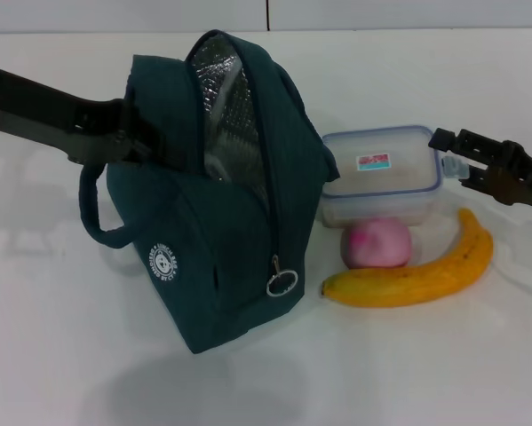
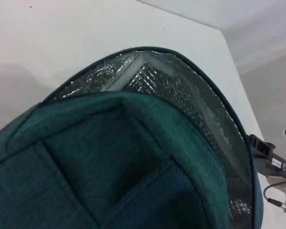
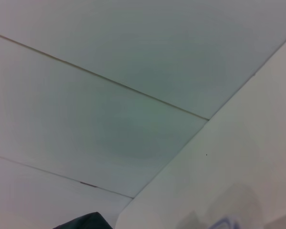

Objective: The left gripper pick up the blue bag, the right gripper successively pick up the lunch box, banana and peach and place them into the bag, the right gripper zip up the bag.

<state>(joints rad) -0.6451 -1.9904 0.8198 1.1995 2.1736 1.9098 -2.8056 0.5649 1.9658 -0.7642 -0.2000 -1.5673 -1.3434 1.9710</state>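
The left gripper [image 1: 132, 133] is clenched on the upper back edge of the blue bag [image 1: 212, 240], holding it propped on the counter [image 1: 425, 373] with its mouth unzipped and the silver lining [image 2: 181, 90] showing; the zipper pull ring [image 1: 281, 283] hangs low on the front of the bag, well below that gripper. The bag's carry handle [image 1: 95, 222] loops down just under the left gripper. From the left wrist view the opening gapes wide beyond the gripper, and nothing can be seen inside it. The right gripper [image 1: 448, 151] reaches in at the far edge of the lunch box [image 1: 383, 173], right at its blue-rimmed lid corner; it has not yet closed on the box and is only arriving. The peach [image 1: 377, 243] sits just beside the box on the side nearer the camera, below the right gripper, and the banana [image 1: 421, 271] curves beneath it, touching or nearly touching the peach. All three items lie outside the bag, so I judge the task to be at its second step: bag secured, lunch box about to be taken. The next move calls for a firm grasp on the box's rim, a lift clear of the peach, then a carry across toward the left gripper and a tilt to match the slanted opening. The box looks wide against the mouth, so alignment matters.
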